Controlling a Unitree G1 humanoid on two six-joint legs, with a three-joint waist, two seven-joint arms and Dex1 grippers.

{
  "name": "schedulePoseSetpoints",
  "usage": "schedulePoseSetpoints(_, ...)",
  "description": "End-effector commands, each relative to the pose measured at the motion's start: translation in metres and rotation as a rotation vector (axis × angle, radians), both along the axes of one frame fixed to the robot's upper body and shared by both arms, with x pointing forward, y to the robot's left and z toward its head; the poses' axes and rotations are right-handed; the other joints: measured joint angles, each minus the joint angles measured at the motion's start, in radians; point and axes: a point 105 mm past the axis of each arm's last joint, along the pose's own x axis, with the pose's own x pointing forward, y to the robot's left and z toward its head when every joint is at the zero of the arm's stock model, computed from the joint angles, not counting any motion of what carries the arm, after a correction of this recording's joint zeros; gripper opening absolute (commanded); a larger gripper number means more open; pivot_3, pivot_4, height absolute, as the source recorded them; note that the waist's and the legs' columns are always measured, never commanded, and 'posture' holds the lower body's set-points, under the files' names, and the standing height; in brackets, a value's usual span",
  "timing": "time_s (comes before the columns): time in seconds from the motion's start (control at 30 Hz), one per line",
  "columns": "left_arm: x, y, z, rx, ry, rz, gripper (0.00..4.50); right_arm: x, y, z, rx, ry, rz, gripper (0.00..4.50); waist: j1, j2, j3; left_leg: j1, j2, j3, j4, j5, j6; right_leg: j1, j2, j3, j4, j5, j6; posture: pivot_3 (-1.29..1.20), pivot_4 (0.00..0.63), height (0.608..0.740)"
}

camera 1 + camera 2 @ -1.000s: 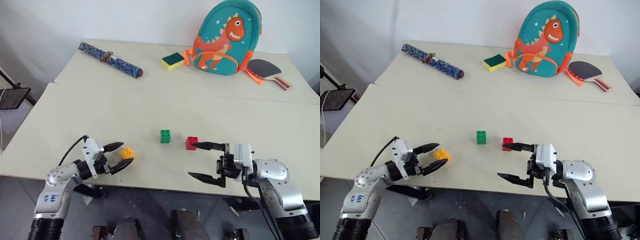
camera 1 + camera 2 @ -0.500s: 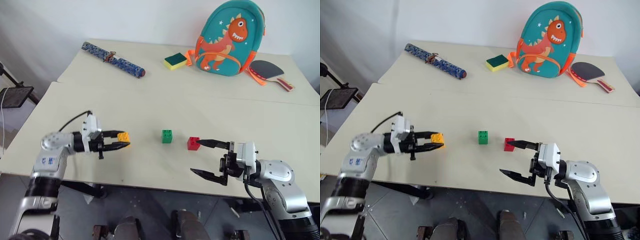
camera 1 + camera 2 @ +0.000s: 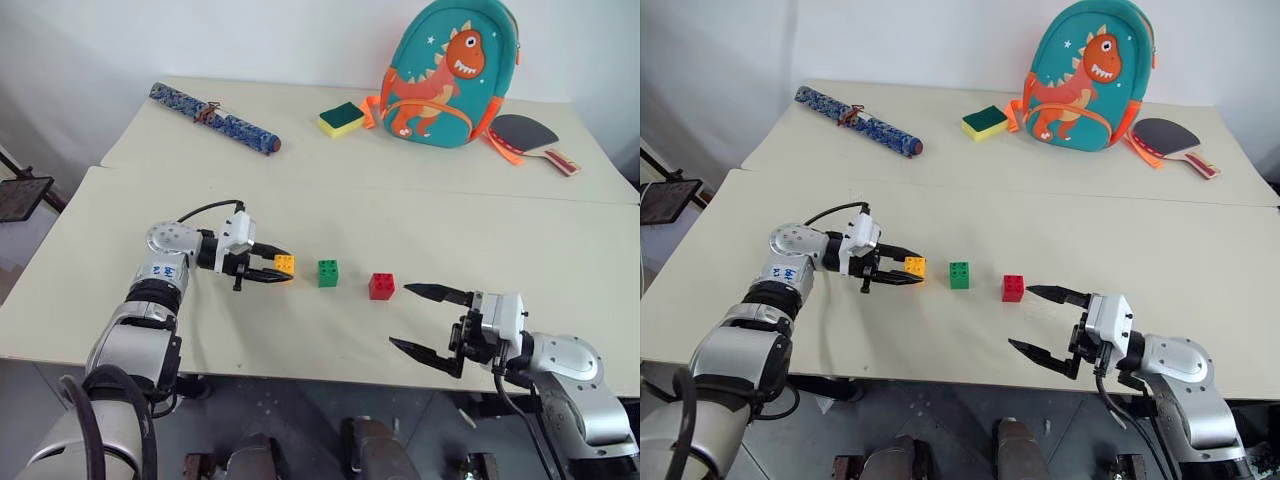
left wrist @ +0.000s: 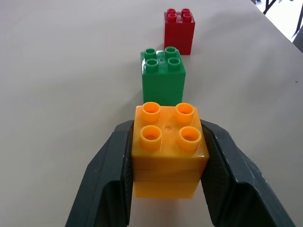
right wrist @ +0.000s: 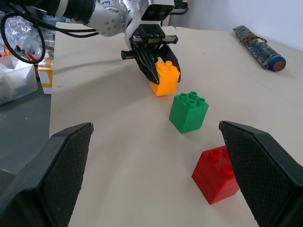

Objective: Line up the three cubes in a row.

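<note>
A: Looking across the pale tabletop [image 3: 420, 215], where do the three bricks sit?

B: The small green studded plastic brick [image 3: 328, 273] stands in the middle, the small red studded plastic brick [image 3: 381, 286] a little to its right, with a gap between them. The small yellow-orange studded plastic brick [image 3: 285, 265] is just left of the green one, and the three form a near-straight line.

A: And the hands?

B: The left gripper [image 3: 280, 270] has its two black fingers [image 4: 111, 179] clamped on the yellow-orange brick's sides, studs up. I can't tell whether that brick touches the table. The right gripper [image 3: 420, 320] hovers right of the red brick near the table's front edge, fingers spread wide, holding nothing.
</note>
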Motion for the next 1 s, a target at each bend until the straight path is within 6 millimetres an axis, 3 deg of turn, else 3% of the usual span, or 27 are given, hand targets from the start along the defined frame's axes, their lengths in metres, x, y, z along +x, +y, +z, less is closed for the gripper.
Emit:
schedulePoseSetpoints(0.03, -0.007, 0.003, 0.007, 0.033, 0.008, -0.091, 1.52, -0.003, -0.002, 0.011, -0.008, -0.049, -0.010, 4.50, 0.002, 0.000, 0.000, 0.000, 0.000, 0.000, 0.000, 0.000, 0.000, 0.000, 0.000, 0.000, 0.000, 0.000, 0.000, 0.00, 0.150, 0.740)
schedulePoseSetpoints(0.37, -0.007, 0.011, 0.003, 0.045, 0.072, -0.055, 1.52, 0.002, -0.005, 0.011, -0.011, -0.048, -0.012, 4.50, 0.003, 0.000, 0.000, 0.000, 0.000, 0.000, 0.000, 0.000, 0.000, 0.000, 0.000, 0.000, 0.000, 0.000, 0.000, 0.00, 0.150, 0.740)
schedulePoseSetpoints(0.4, -0.007, 0.011, 0.004, 0.036, 0.080, -0.057, 2.24, 0.002, -0.005, 0.011, -0.012, -0.046, -0.009, 4.50, 0.003, 0.000, 0.000, 0.000, 0.000, 0.000, 0.000, 0.000, 0.000, 0.000, 0.000, 0.000, 0.000, 0.000, 0.000, 0.00, 0.150, 0.740)
schedulePoseSetpoints(0.6, -0.005, 0.018, 0.013, 0.004, 0.028, -0.026, 3.93, 0.006, -0.008, 0.013, -0.029, -0.040, 0.011, 4.50, 0.002, 0.000, 0.000, 0.000, 0.000, 0.000, 0.000, 0.000, 0.000, 0.000, 0.000, 0.000, 0.000, 0.000, 0.000, 0.00, 0.150, 0.740)
schedulePoseSetpoints(0.67, -0.004, 0.030, 0.024, -0.032, -0.008, 0.010, 4.46, 0.008, -0.013, 0.016, -0.047, -0.039, 0.024, 4.50, -0.001, 0.000, 0.000, 0.000, 0.000, 0.000, 0.000, 0.000, 0.000, 0.000, 0.000, 0.000, 0.001, 0.000, 0.000, 0.00, 0.150, 0.740)
schedulePoseSetpoints(0.87, -0.011, 0.080, 0.054, -0.092, -0.080, 0.173, 4.46, 0.024, -0.040, 0.034, -0.127, -0.015, 0.055, 4.50, -0.013, 0.001, 0.001, 0.001, 0.001, 0.000, 0.000, 0.000, 0.000, -0.001, 0.000, 0.000, 0.003, 0.000, 0.000, 0.00, 0.150, 0.740)
schedulePoseSetpoints(1.0, -0.017, 0.100, 0.064, -0.104, -0.106, 0.276, 4.46, 0.040, -0.055, 0.049, -0.197, -0.032, 0.069, 4.50, -0.011, 0.001, 0.001, 0.002, 0.001, 0.001, 0.001, 0.000, 0.000, -0.001, 0.000, 0.000, 0.004, 0.000, 0.000, 0.00, 0.150, 0.740)
